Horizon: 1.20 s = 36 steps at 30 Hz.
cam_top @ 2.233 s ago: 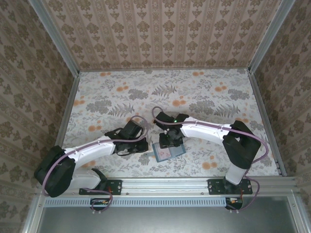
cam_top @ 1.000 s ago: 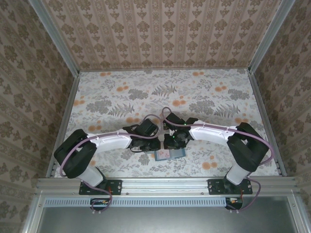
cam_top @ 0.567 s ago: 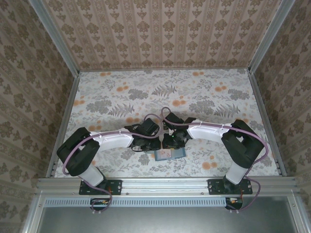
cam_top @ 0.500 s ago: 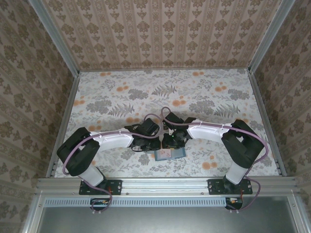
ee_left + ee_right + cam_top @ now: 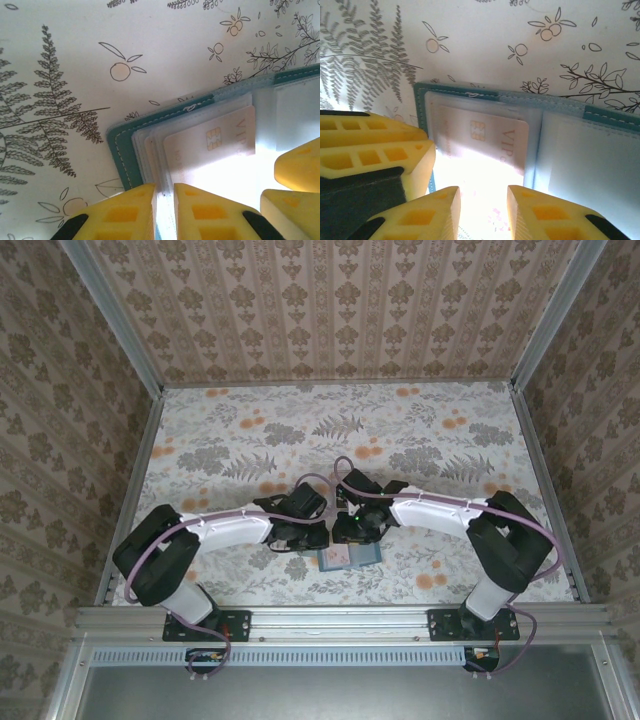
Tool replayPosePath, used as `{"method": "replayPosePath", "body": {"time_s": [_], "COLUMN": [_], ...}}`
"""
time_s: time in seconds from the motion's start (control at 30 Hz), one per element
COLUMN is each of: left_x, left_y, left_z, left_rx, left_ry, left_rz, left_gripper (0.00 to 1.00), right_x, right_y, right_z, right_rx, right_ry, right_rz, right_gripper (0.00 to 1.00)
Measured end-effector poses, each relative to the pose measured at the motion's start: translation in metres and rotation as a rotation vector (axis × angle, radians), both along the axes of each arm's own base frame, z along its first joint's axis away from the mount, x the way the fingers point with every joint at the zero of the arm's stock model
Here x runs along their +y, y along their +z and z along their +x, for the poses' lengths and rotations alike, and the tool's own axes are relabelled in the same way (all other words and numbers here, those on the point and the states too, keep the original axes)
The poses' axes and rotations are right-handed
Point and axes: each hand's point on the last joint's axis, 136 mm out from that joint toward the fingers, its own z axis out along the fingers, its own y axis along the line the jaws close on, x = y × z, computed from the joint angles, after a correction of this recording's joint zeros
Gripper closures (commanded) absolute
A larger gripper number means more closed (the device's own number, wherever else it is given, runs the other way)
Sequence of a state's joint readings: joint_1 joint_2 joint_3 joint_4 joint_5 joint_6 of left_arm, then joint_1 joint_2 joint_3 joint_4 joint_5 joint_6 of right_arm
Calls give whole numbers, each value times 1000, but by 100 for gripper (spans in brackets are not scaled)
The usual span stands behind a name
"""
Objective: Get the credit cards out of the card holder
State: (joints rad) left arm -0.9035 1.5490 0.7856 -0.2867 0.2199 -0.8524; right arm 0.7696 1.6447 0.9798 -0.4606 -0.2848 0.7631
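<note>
A: Which step are you on?

B: The first card, by my reckoning. The card holder lies open and flat on the table, close to the near edge, between my two arms. The pale card, the one with the chip, sits in the panel nearer my left pincer. It is a little crooked under the clear sleeves, so I judge it not out yet.

A: And your pincers?

B: My left pincer is pressed almost together at the holder's corner. The sleeve edges run into the thin slit between its fingers, but it does not yet pinch the holder to anchor it. My right pincer is spread part way, its fingers standing over the near end of the card, one to each side of the bright middle. I see no grip on the card there.

A: So what next?

B: The right one has to catch the card alone, with no sleeve caught along with it. Then it must close and draw the card straight out through the pocket's mouth. The left must hold firm, or the whole holder will slide with the pull. Whether another card lies behind this one I cannot tell.
</note>
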Motion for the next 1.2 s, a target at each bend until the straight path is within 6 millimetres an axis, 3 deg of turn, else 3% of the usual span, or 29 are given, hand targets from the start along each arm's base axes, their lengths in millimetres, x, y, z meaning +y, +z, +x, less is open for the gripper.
{"method": "replayPosePath", "body": {"time_s": [0.2,0.37,0.6,1.2], "left_x": [-8,-5,-7,-2], "left_y": [6,-8,-8,-8], "left_z": [0,0,1,1], "left_rx": [-9,22,31,17], "left_ry": [-14,-21,-29,-41], "left_rz": [-12,51,76,96], "left_gripper": [80,80,80,82], "right_x": [-3,-4,-3,-19], "right_y": [0,-8,-20,-25], "right_z": [0,1,1,-1], "right_rx": [1,22,44,36], "right_ry": [-7,-11,-12,-9], "right_rz": [0,-6,-6,-85], "right_gripper": [74,76,77,71]}}
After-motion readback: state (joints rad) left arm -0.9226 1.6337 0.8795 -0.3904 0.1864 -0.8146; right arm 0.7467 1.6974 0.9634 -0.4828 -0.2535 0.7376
